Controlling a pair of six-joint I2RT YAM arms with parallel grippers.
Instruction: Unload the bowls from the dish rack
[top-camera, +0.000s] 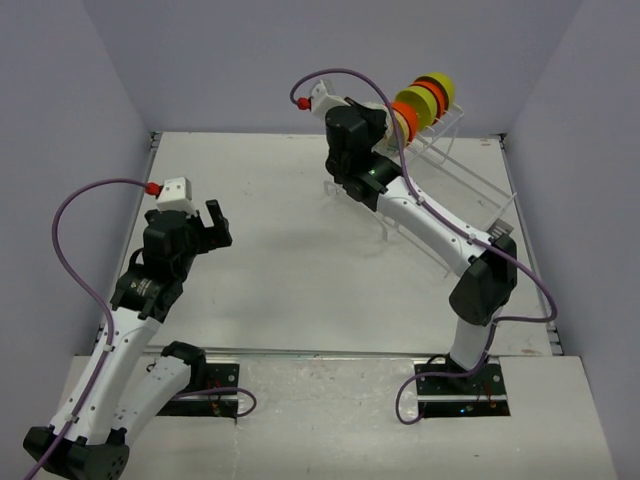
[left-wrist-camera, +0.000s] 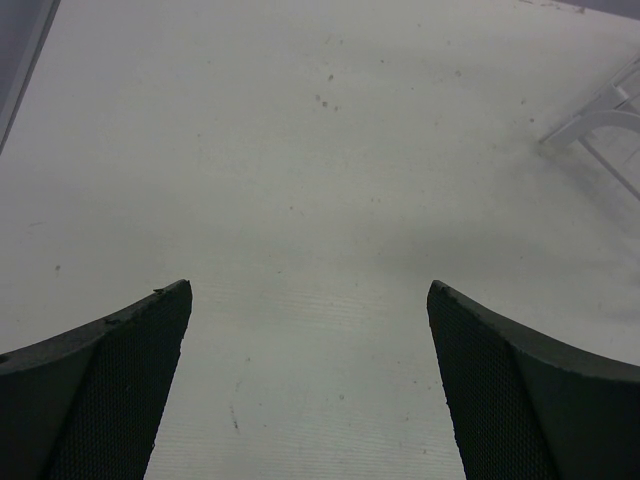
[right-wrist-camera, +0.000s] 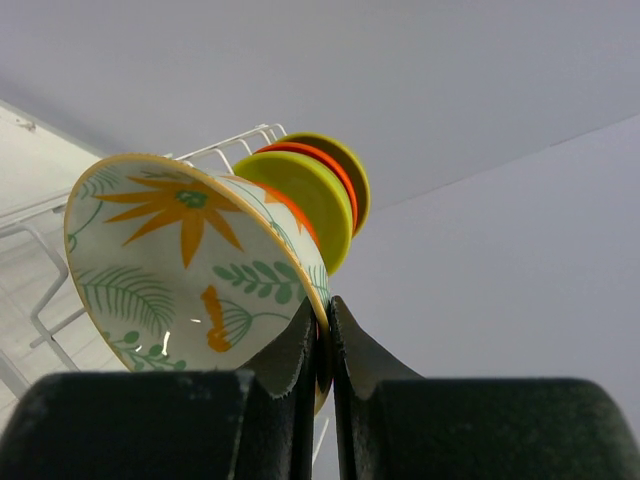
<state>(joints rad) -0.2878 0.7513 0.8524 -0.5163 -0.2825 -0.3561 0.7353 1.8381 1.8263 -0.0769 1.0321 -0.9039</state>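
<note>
The white wire dish rack (top-camera: 470, 176) stands at the back right of the table, with several bowls on edge in a row at its far end. In the right wrist view, my right gripper (right-wrist-camera: 325, 312) is shut on the rim of a cream bowl (right-wrist-camera: 180, 270) painted with an orange flower and green leaves. Behind it stand a lime-green bowl (right-wrist-camera: 300, 195), an orange-red bowl (right-wrist-camera: 322, 160) and a yellow bowl (right-wrist-camera: 348, 168). The top view shows the lime-green bowl (top-camera: 418, 101) and the yellow bowl (top-camera: 442, 88). My left gripper (top-camera: 215, 226) hangs open over bare table, holding nothing.
Grey walls close the table on three sides. A corner of the dish rack (left-wrist-camera: 600, 110) shows at the upper right of the left wrist view. The rack's long sloping rails (top-camera: 480, 190) run beside my right arm.
</note>
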